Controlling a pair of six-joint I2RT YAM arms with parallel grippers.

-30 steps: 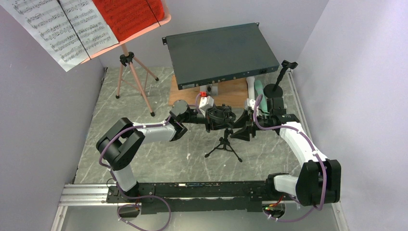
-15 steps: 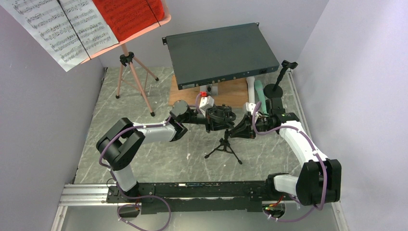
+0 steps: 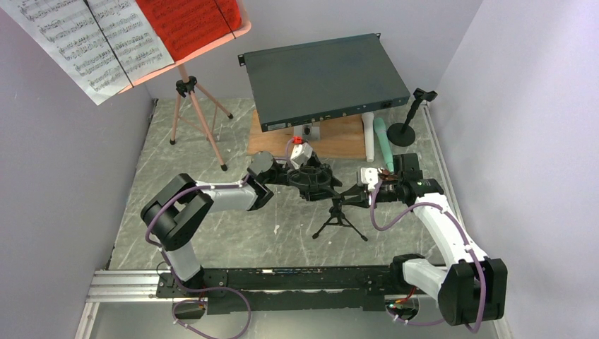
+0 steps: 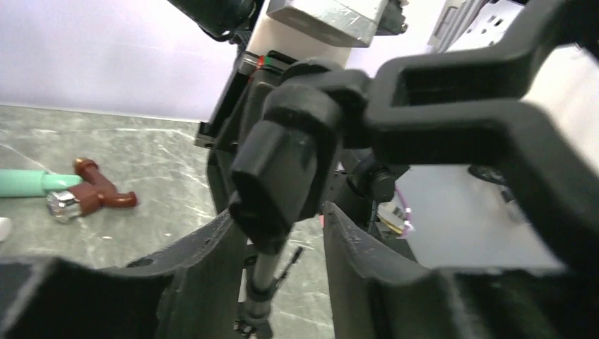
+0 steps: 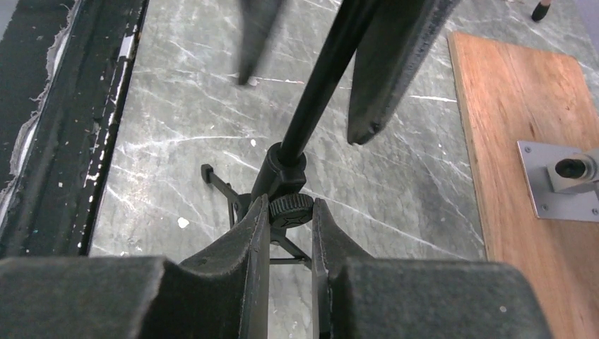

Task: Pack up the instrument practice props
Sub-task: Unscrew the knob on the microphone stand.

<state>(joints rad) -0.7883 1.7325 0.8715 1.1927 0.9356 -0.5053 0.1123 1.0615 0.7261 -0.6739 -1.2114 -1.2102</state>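
Note:
A small black tripod stand [image 3: 340, 219] is upright on the marble floor between the arms. My right gripper [image 5: 289, 205] is shut on the knurled knob at its hub [image 5: 291, 206], seen from above at the right gripper [image 3: 351, 200]. My left gripper [image 4: 279, 215] is open around the stand's black top clip [image 4: 279, 169], with a gap on the right side. The salmon-pink music stand [image 3: 192, 106] holds white [image 3: 85, 42] and red [image 3: 187, 25] sheets at the back left. The round-based mic stand [image 3: 408, 116] and the white and mint tubes [image 3: 376, 138] are at the back right.
A dark grey rack box [image 3: 325, 78] sits tilted on a wooden board [image 3: 335, 141] behind the grippers. Lavender walls close in on the left and right. The arms' rail [image 3: 282, 279] runs along the near edge. A small brown piece [image 4: 92, 194] lies by the mint tube.
My right gripper closed on the tripod stand's knob, and the stand shifted slightly right. My left jaws opened off the stand's top, and the left gripper drew back a little.

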